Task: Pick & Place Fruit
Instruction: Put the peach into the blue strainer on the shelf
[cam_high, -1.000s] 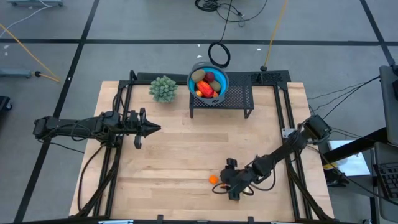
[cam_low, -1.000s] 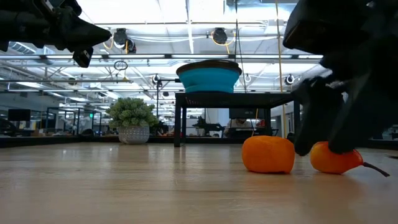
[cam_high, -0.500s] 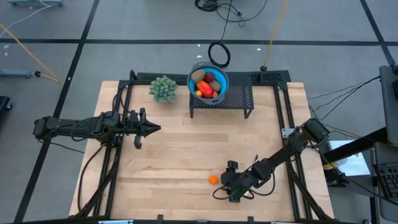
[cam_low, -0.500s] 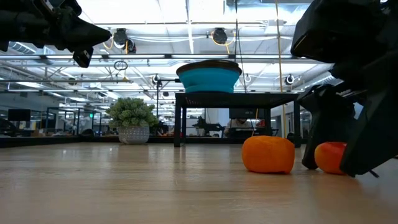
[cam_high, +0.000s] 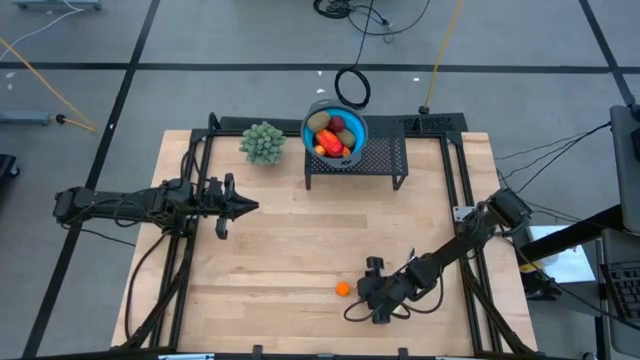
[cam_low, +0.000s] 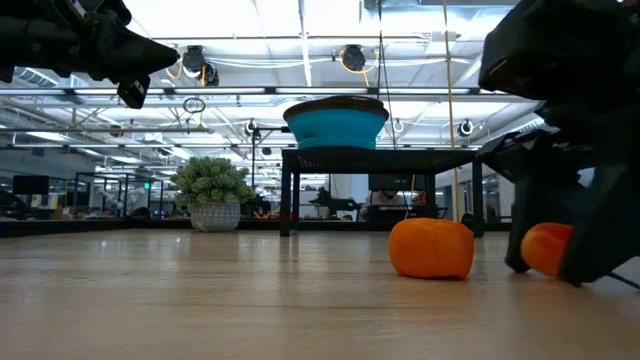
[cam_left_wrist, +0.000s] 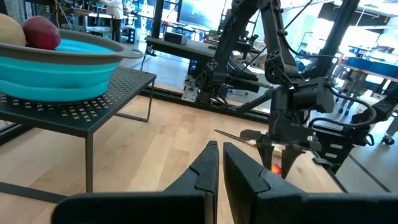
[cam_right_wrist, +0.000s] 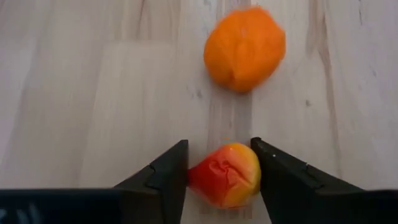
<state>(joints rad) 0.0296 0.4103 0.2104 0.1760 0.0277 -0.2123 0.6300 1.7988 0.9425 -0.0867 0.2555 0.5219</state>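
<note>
The right gripper (cam_right_wrist: 219, 171) is low over the near part of the wooden bench (cam_high: 300, 240), right of centre in the high view. Its jaws stand on either side of a small red-orange fruit piece (cam_right_wrist: 227, 174), which lies on the bench surface. In the right wrist view both fingers (cam_right_wrist: 163, 174) sit at the sides of the piece, touching it or just short of it; whether the jaws press it cannot be told. The piece is not lifted.

A second piece, a small orange fruit (cam_right_wrist: 244, 48), lies on the bench just beyond the red-orange one and apart from it. In the low view this orange fruit (cam_low: 431, 248) rests to the left of the right gripper (cam_low: 560, 255), with the red-orange piece (cam_low: 548, 248) partly hidden between the dark fingers.

The left gripper (cam_high: 250, 207) hangs above the left half of the bench, well apart from both loose pieces. Its jaws are closed together and hold nothing, as the left wrist view shows (cam_left_wrist: 217, 165).

A blue bowl (cam_high: 335, 130) stands on a black perforated stand (cam_high: 375, 160) at the far edge of the bench. It contains several fruit pieces (cam_high: 333, 136), among them red, orange and olive-green ones. A pale-green plant ball (cam_high: 262, 142) stands on the bench just left of the stand.
</note>
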